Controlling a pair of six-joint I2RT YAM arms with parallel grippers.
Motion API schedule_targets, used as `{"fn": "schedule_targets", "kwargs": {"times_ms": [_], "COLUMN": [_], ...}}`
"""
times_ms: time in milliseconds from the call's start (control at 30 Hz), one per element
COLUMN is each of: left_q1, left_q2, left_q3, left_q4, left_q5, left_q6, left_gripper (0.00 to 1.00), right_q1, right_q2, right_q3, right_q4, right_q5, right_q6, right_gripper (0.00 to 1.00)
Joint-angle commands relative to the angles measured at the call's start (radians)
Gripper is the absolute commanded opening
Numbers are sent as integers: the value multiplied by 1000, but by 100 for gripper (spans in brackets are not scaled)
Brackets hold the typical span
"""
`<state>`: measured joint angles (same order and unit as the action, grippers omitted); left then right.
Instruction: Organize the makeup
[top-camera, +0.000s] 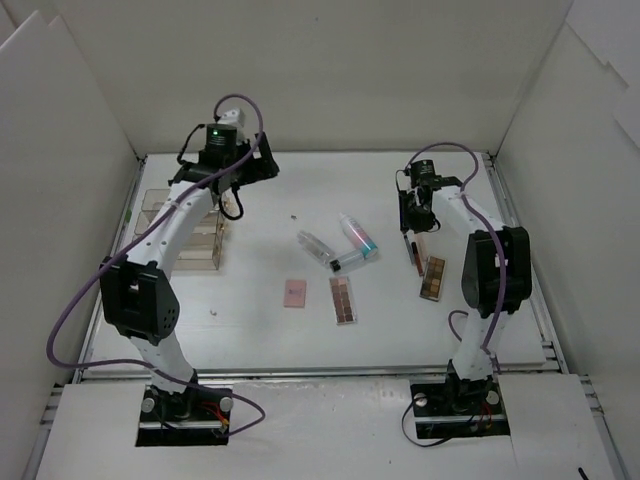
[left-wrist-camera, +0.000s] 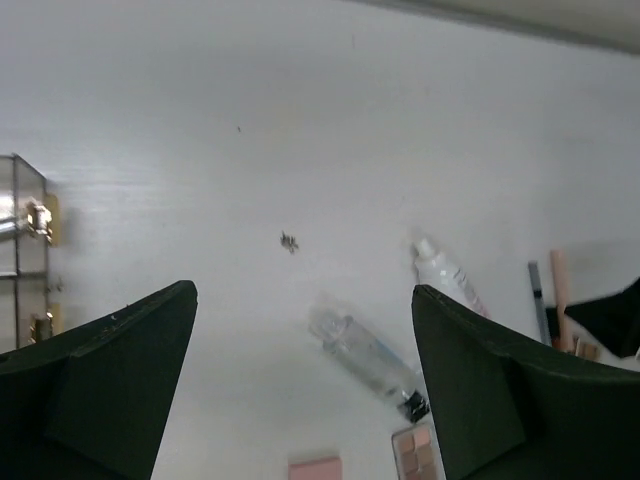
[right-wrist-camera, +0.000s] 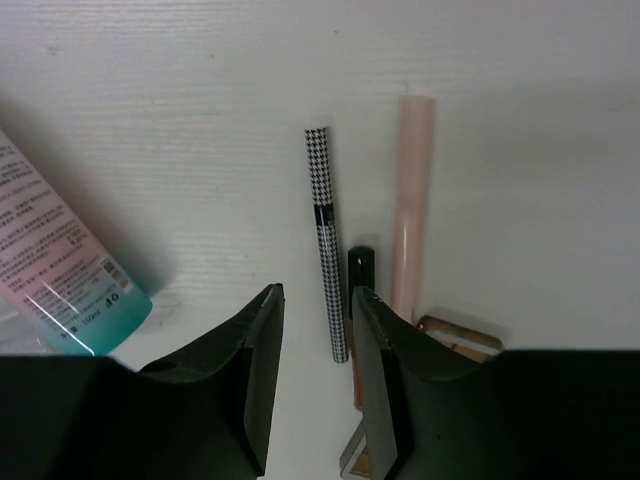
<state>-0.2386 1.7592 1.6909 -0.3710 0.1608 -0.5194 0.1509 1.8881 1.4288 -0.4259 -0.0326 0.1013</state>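
No makeup visibly sits in the clear box (top-camera: 205, 250) at the left edge. The compact (top-camera: 295, 292), tube (top-camera: 358, 235) and palette (top-camera: 343, 299) lie loose mid-bench, so I judge nearly all sorting remains. Right gripper (right-wrist-camera: 315, 300), jaws narrow but not closed, brackets the houndstooth stick (right-wrist-camera: 322, 220) near the right edge. Left gripper (left-wrist-camera: 303, 290) hangs wide, empty.

The compartmented box (top-camera: 190, 232) stands by the left edge of the table (top-camera: 250, 330), toward the far-left corner. At mid-table a tube (top-camera: 358, 235) and two bottles (top-camera: 316, 246) lie close together, and nearer the front edge a square compact (top-camera: 294, 293) lies just left of a palette (top-camera: 343, 299). Toward the right edge the thin sticks (top-camera: 416, 257) lie side by side, a second palette (top-camera: 433, 278) at their near end.
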Motion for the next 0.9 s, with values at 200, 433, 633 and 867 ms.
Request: {"fn": "schedule_targets", "kwargs": {"times_ms": [200, 433, 633, 867], "left_q1": [-97, -130, -139, -182], "left_q2": [-199, -294, -334, -362], "left_q3": [-177, -273, -327, -352], "left_q4": [-143, -149, -138, -89], "left_q5": [23, 51, 69, 154], "left_q6": [85, 84, 75, 71], "left_gripper": [87, 87, 88, 87], "right_q1": [-7, -7, -11, -8], "right_q2": [147, 209, 230, 143], "right_q3": [148, 151, 159, 156], "right_q4": [9, 6, 1, -2], "right_q5": [-62, -29, -50, -67], "right_q6": [-26, -18, -29, -26], "right_gripper": [30, 30, 21, 0]}}
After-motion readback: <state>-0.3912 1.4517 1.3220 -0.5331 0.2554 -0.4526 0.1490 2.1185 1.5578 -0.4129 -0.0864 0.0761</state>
